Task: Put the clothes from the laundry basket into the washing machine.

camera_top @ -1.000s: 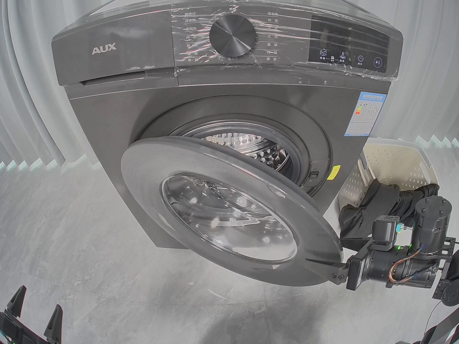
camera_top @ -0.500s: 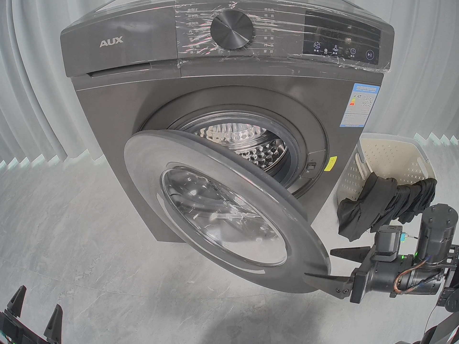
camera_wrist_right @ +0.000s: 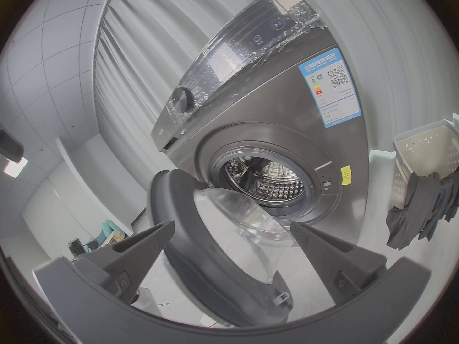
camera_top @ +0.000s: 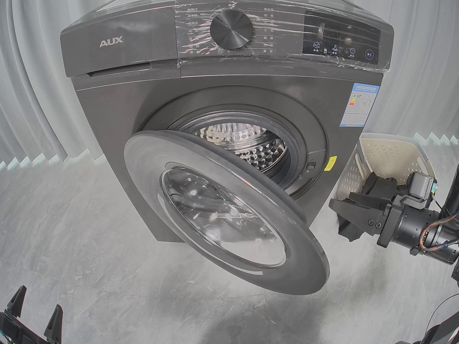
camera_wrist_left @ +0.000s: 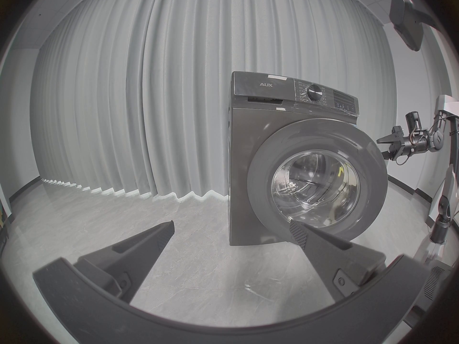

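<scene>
Grey marbled floor (camera_top: 86,225), backed by pleated pale curtains (camera_top: 28,72), is occupied by the open washing machine (camera_top: 119,106); left pincer (camera_top: 39,298) and right pincer (camera_top: 340,199) are held wide.

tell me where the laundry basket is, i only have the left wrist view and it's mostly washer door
Observer: The laundry basket stands beside the washing machine, on the robot's right, with dark clothes draped over its rim.
Operator: is the right gripper holding any of them
Observer: No. The right gripper is open near the basket, with nothing between its fingers.
Operator: anything in the drum
Observer: The part of the drum that shows past the open door is bare metal, with no clothes in it.
</scene>
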You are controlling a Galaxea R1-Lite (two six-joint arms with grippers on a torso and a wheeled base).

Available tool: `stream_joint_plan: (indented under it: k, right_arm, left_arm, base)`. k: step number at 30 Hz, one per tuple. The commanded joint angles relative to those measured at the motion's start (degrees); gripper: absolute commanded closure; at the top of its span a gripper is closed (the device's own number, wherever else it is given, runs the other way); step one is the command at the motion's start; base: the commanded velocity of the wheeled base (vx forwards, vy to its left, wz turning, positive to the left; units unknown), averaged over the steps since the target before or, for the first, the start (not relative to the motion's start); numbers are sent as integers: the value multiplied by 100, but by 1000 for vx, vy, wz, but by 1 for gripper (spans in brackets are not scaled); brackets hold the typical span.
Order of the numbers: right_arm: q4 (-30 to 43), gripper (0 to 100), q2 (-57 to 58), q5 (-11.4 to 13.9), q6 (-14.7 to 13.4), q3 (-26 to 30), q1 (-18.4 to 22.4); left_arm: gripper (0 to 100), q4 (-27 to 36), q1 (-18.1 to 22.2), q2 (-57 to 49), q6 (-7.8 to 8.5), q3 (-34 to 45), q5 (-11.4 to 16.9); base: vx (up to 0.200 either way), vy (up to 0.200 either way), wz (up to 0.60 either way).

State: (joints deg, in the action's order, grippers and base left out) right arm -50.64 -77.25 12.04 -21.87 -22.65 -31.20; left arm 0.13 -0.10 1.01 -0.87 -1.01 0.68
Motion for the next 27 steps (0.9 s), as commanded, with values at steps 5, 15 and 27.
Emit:
stream_joint_plan:
  k: [5, 15, 27]
  right_arm:
    - [-51, 0, -985, -475, 289, 24, 228]
    - [-51, 0, -1284, -800, 482, 226, -255]
    - [-130, 0, -1758, -1073, 447, -20, -211]
  left_arm:
    - [0, -5, 1, -101, -1, 92, 2]
    - [0, 4, 1, -101, -1, 92, 2]
    - [0, 4, 1, -101, -1, 92, 2]
  base:
    - [0, 0, 0]
    - [0, 0, 0]
    - [0, 0, 0]
